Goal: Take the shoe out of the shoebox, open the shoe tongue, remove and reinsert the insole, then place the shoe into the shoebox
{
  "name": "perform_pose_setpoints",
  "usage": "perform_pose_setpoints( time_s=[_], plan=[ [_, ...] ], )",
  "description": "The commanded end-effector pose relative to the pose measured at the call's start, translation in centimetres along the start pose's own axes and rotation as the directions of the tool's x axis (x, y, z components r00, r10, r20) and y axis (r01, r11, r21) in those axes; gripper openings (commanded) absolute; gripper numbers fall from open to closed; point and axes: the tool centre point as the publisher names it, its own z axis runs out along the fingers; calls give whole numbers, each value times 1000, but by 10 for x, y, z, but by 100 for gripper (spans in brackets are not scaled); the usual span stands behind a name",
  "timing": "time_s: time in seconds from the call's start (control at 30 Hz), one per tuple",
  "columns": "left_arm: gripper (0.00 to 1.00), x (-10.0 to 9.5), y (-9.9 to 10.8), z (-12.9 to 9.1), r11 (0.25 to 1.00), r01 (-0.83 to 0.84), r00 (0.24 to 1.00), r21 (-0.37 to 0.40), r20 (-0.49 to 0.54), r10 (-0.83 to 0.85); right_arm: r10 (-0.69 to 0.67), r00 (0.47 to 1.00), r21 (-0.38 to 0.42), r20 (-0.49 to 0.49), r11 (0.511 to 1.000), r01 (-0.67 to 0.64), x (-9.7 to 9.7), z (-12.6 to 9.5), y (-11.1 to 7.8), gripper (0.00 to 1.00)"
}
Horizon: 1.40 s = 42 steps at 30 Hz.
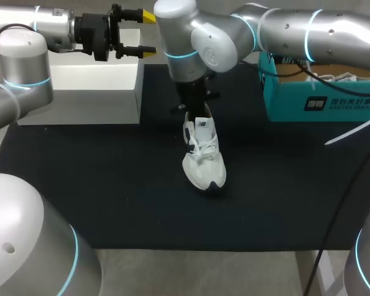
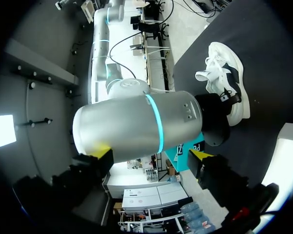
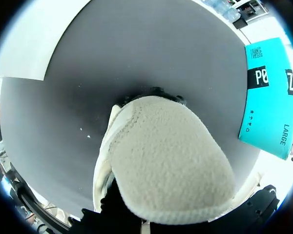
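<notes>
Shoe (image 1: 203, 154): middle of surface (image 1: 111, 185), toe toward front edge, heel under right end effector (image 1: 194, 114).
Shoebox (image 1: 320, 92): rear right, well apart from shoe.
Platform (image 1: 92, 92): rear left.
Left end effector (image 1: 149, 36): raised near platform's right end, just beside right arm (image 1: 197, 43).

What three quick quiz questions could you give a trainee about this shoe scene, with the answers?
1. True or false: the white shoe lies inside the teal shoebox.
2. Pick one: the left gripper is A) open, B) shut on the shoe, C) shut on a lace.
3. Fill in: the shoe rests on a ___ mat.
Key: 1 false; 2 A; 3 black.
</notes>
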Motion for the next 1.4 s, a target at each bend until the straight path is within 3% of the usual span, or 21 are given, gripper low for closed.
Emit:
perform_pose_setpoints(
  time_s=[0.03,0.43,0.87,1.17,1.4],
  plan=[
    [100,0,-1,1,1000,-2,1000,-3,-2,2,-3,1000,-29,10,1000,3,10,-2,-13,0],
    [100,0,-1,1,1000,-2,1000,-3,-2,2,12,998,-62,56,998,-9,-9,-47,-28,0],
    [100,0,-1,1,1000,-2,1000,-3,-2,2,13,1000,-66,6,998,-13,-10,-58,-29,0],
    [100,0,-1,1,1000,-2,1000,-3,-2,2,24,999,8,-46,1000,-24,-3,-65,-41,0],
    [100,0,-1,1,1000,-2,1000,-3,-2,2,33,998,19,-48,999,-32,-1,-67,-46,0]
  ],
)
